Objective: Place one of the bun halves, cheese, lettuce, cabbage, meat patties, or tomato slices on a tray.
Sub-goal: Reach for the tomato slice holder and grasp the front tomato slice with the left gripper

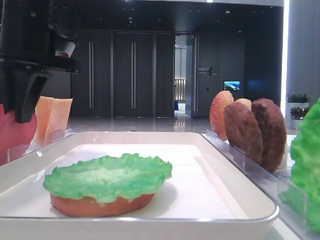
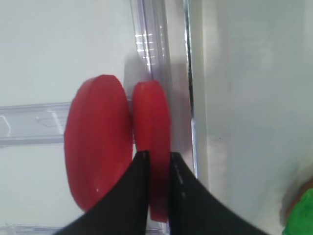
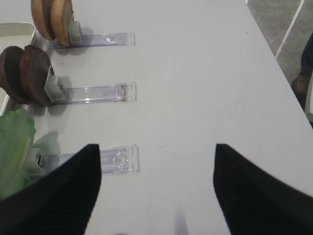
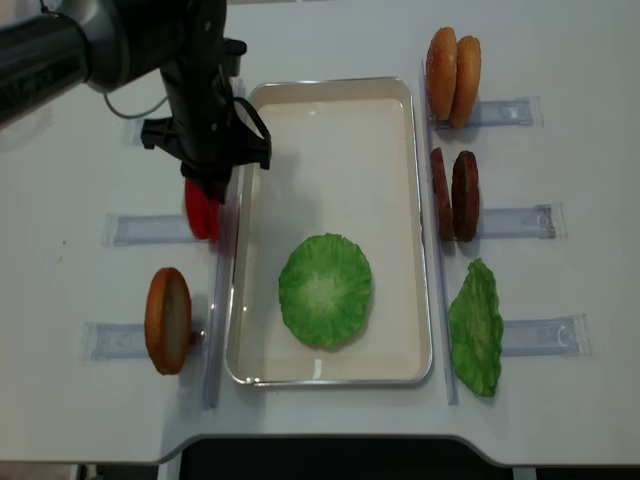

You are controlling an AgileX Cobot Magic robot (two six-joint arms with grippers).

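Left gripper [image 2: 157,164] jaws pinched the tray-side one of 2 tomato slices [image 2: 151,142] edge-on, upright in rack beside tray [image 4: 250,110]. Looked stiff, light, smooth; prob slippery. Right jaws spread.

A broad, plain white desk [image 4: 330,30] carries everything. Clear plastic racks lie flat on it in two columns: three on its left half, such as the middle one [image 4: 150,228], and three on its right half, such as the middle one [image 4: 510,222]. Beyond the desk stand dark wall panels [image 1: 125,70] and a small lit screen [image 1: 231,85].
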